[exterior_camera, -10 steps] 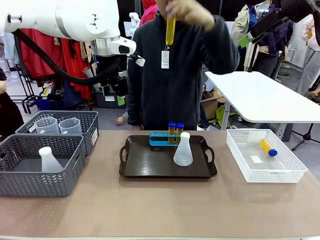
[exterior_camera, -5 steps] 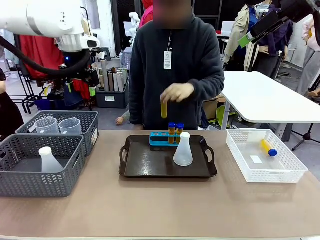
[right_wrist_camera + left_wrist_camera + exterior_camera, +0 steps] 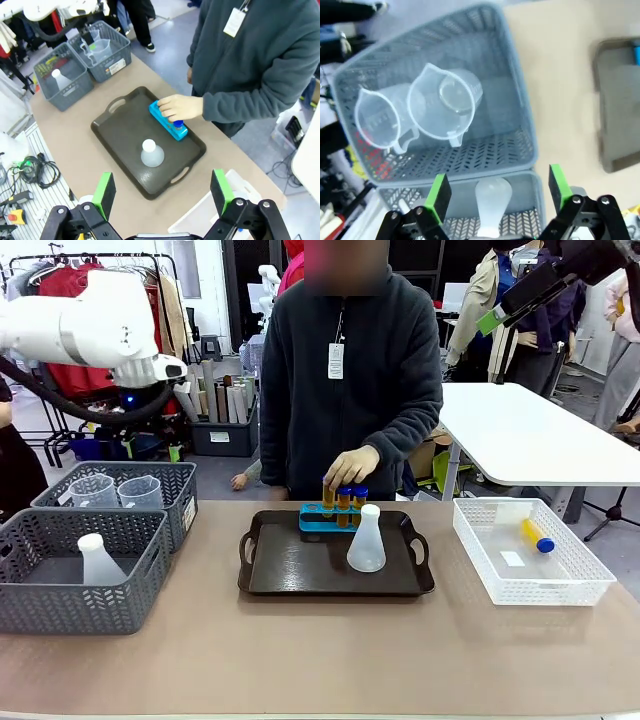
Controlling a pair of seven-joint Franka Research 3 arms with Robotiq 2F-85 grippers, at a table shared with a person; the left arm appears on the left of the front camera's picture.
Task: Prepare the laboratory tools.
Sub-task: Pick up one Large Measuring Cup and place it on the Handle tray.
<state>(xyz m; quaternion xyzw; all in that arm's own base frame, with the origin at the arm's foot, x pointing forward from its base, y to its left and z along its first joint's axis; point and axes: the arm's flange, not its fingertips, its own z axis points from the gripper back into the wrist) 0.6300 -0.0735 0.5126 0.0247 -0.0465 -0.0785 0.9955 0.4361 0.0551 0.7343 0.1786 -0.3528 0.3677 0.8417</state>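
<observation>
A translucent white flask stands on the dark tray in front of the blue rack. Two blue-capped amber tubes stand in the rack, and a person's hand sets a third tube into it. Another tube lies in the white basket. My left gripper hangs open high above two clear beakers and a second flask in the grey baskets. My right gripper is open, high up near the white table, holding nothing.
Two grey mesh baskets sit at the table's left; the rear one holds the beakers. The person stands at the far edge behind the tray. A white table stands at the back right.
The person's hand has come down from head height with a tube to the rack. My left arm has swung to the left, over the grey baskets.
</observation>
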